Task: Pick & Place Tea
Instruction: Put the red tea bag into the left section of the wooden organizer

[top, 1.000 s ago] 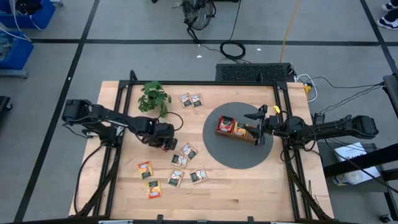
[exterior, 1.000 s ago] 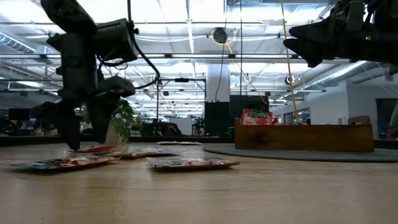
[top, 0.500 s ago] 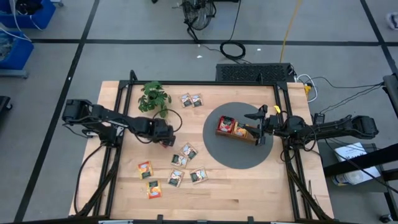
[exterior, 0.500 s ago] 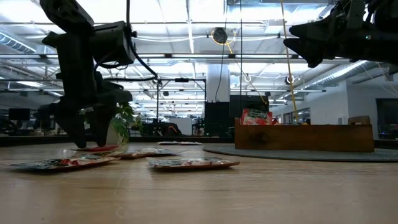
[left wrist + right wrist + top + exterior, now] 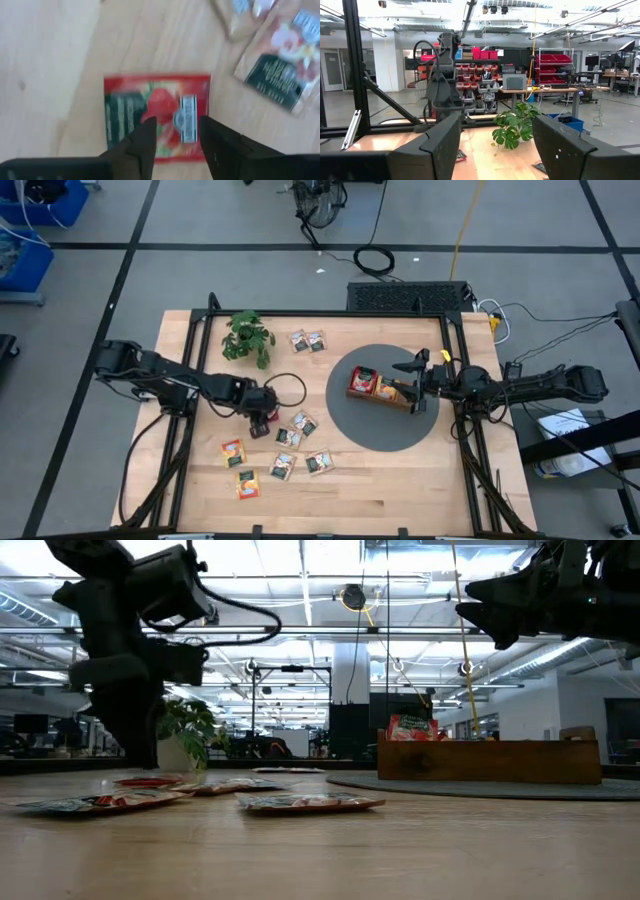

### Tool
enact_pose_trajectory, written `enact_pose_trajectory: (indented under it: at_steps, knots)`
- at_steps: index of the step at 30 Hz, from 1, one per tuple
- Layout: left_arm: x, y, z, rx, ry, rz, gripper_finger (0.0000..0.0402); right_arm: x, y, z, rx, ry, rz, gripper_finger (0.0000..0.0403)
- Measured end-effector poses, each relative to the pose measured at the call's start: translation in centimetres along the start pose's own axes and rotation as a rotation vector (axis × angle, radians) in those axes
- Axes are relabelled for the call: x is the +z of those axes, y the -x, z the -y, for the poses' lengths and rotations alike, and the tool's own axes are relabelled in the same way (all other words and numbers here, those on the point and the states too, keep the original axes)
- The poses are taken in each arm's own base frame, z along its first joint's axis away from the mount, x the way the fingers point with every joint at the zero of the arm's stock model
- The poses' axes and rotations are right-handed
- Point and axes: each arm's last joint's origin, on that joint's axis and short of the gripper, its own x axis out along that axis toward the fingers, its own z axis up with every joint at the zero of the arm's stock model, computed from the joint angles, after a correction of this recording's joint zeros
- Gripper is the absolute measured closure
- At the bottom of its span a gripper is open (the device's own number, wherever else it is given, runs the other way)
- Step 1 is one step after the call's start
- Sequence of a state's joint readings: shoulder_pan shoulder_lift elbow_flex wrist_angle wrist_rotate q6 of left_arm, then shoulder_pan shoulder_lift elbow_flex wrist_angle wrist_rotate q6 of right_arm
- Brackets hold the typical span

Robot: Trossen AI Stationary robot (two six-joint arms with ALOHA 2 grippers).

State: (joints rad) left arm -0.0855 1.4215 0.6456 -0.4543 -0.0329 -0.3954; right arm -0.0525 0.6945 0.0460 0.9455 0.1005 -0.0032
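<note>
Nearly in place has stayed the left pincer [image 5: 175,137], half-open and empty over a red tea packet [image 5: 156,117] lying directly between its fingers; right pincer [image 5: 421,384] waits wide open.

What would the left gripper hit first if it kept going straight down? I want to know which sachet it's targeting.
Probably the red tea sachet lying flat on the table, directly beneath the left gripper.

Roughly nine loose sachets [image 5: 320,463], two more in one tray [image 5: 490,762], one plant [image 5: 247,337].
</note>
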Motion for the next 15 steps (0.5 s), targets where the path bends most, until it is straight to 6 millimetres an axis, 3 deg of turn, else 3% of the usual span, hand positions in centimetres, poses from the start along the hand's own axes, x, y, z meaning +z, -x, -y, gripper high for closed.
enact_pose_trajectory:
  at_steps: [9,15]
  knots:
    - [1.0,0.8,0.2,0.003,0.203,0.009,0.0137,0.0,0.0,0.0,-0.001,0.003,-0.001,0.0174]
    - [1.6,0.9,-0.2,-0.077,0.756,-0.048,0.0076,0.1,0.0,0.0,-0.002,0.006,0.008,0.0174]
